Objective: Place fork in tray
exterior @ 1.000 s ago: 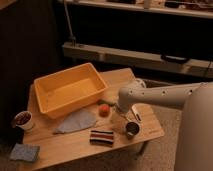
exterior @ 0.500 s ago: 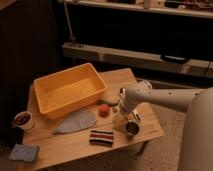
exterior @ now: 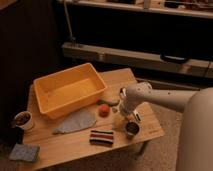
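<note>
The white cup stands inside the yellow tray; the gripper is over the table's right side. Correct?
No. The camera view shows the white cup on the table left of the tray. The gripper is over the right side.

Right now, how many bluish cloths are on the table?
2. A grey-blue cloth lies just in front of the tray; a darker blue one sits at the table corner beside the white cup. The gripper hangs over the table's opposite end, away from both.
</note>
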Robot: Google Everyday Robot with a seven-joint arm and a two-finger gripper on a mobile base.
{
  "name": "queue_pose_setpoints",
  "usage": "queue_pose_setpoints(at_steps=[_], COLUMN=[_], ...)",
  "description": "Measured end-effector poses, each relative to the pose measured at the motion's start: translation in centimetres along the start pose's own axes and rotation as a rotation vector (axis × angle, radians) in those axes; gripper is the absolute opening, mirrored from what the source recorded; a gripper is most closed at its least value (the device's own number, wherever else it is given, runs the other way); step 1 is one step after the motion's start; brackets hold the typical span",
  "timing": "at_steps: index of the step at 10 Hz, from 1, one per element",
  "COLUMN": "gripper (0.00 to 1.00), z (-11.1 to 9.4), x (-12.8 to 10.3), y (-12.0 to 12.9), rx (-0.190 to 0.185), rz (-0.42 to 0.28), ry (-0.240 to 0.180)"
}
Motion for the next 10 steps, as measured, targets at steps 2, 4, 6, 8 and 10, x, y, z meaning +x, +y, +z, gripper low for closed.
queue_pose_setpoints(at_steps=[2,4,6,8,10], gripper=[0.70,0.50,0.30,0.10,0.00], z=[0.21,0.29,0.33,0.45,0.60], x=[0.44,0.44,0.38,0.47,0.32], y=[-0.27,-0.44,-0.57,-0.30,-0.35], rx=[-0.006,-0.011,-0.020,-0.026,-0.034], rz=[0.019,0.030,0.038,0.033,0.025], ry=[0.008,0.006,0.010,0.020,0.033])
